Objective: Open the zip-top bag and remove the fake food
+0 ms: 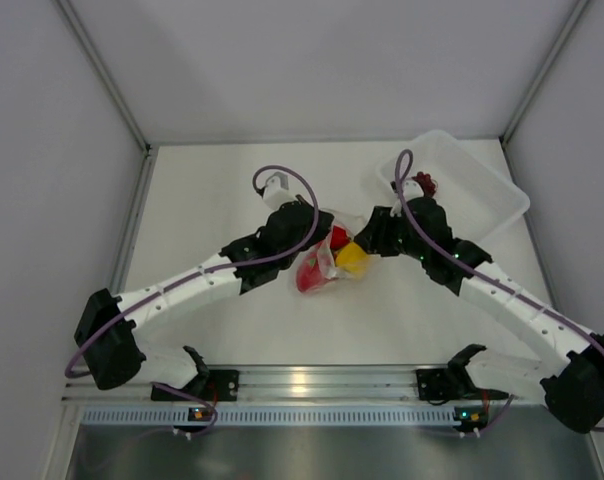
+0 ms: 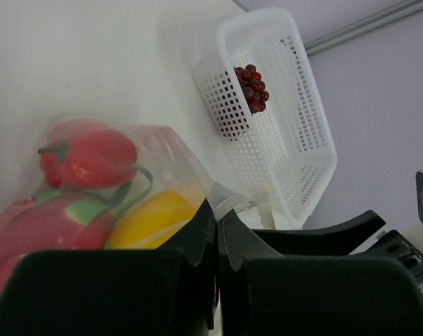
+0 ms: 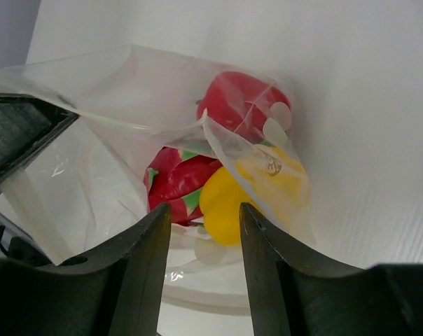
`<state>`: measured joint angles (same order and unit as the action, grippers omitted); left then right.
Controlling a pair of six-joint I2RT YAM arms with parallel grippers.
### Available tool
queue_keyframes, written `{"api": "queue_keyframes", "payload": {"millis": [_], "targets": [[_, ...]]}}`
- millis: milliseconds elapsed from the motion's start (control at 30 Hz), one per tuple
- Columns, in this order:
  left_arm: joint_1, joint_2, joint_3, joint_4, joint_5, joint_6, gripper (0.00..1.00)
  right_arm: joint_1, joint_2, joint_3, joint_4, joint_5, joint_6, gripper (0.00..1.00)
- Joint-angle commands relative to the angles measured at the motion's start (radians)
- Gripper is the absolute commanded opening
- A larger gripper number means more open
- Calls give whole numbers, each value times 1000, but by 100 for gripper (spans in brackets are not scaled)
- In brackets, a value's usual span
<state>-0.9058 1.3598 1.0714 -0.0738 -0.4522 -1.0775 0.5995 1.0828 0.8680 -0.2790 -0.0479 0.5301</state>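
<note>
The matte white bench (image 1: 202,300) carries it all. At its far right stands a rigid, perforated white basket (image 1: 492,190), likely the drop-off. Mid-bench lies the zip-top bag (image 3: 92,140), thin crinkly clear film. The left gripper (image 2: 217,231) is clamped tight on its edge, seemingly to hold the mouth taut. The right gripper (image 3: 204,213), jaws parted and empty, faces the glossy red pepper (image 3: 236,101), pink-red fruit (image 3: 176,182) and yellow pepper (image 3: 222,203) inside. The knobbly dark grape bunch (image 2: 251,87) already sits in the basket.
</note>
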Motion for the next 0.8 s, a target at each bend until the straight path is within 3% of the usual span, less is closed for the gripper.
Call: {"api": "queue_keyframes", "payload": {"millis": [0, 100, 267, 433, 500, 767], "targets": [[-12, -28, 12, 123, -109, -65, 0, 23, 69, 89, -32, 81, -47, 45], [-13, -39, -10, 123, -132, -88, 0, 23, 147, 127, -77, 144, -68, 49], [-47, -103, -76, 124, -284, -159, 0, 17, 279, 241, -146, 213, -143, 53], [-79, -149, -143, 124, -327, -180, 0, -9, 483, 437, -241, 168, -202, 52], [-77, -148, -149, 124, -313, -165, 0, -9, 526, 474, -239, 84, -206, 52], [-79, -91, -157, 123, -290, -118, 0, 34, 516, 391, -166, -55, -226, 52]]}}
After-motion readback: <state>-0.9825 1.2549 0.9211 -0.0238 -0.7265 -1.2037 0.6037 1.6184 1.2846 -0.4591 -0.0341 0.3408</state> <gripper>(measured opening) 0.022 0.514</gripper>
